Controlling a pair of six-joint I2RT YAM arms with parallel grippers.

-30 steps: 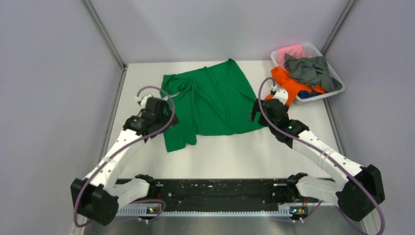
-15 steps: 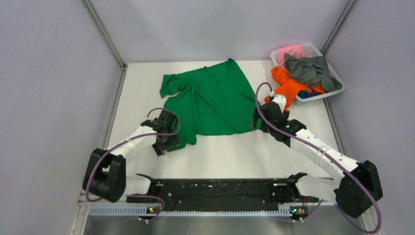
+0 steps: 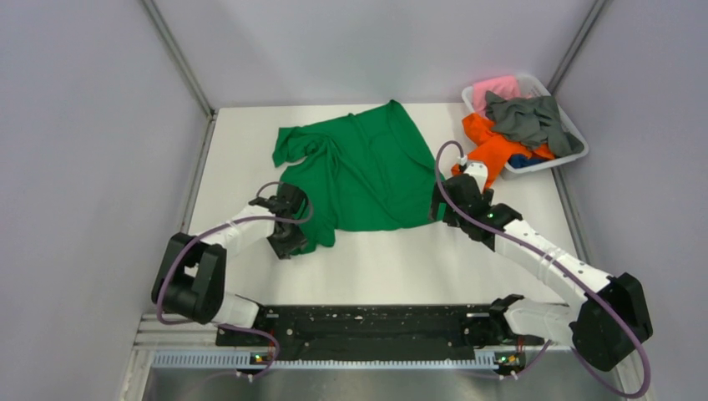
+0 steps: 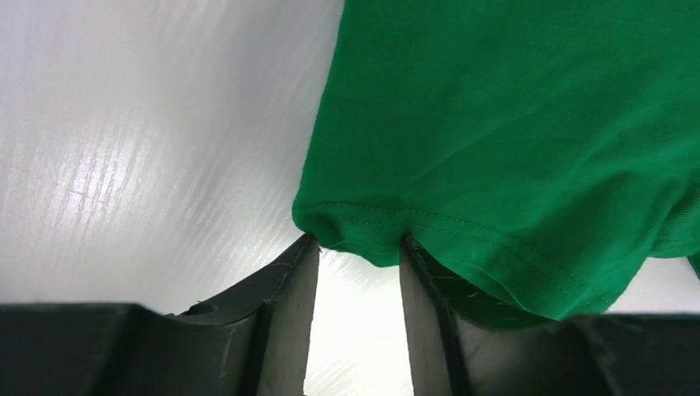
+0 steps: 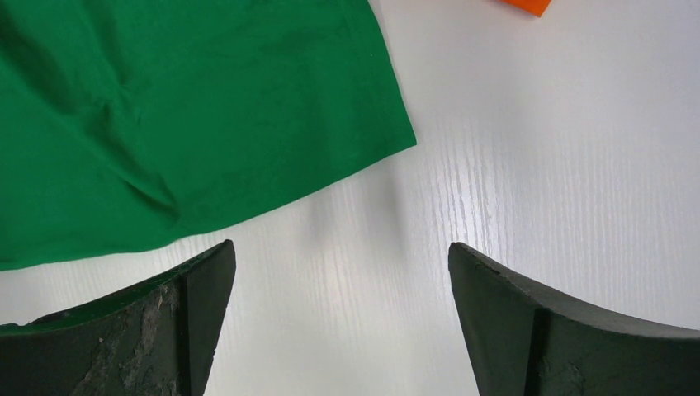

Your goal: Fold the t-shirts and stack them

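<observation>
The green tee (image 3: 363, 171) lies spread on the counter (image 3: 401, 267), at the centre of the top view. The left hand (image 4: 357, 241), fingers half apart, has the tee's lower-left hem corner between its tips, touching both. The right hand (image 5: 338, 247) gapes wide over the counter beside the tee's lower-right corner, holding nothing.
</observation>
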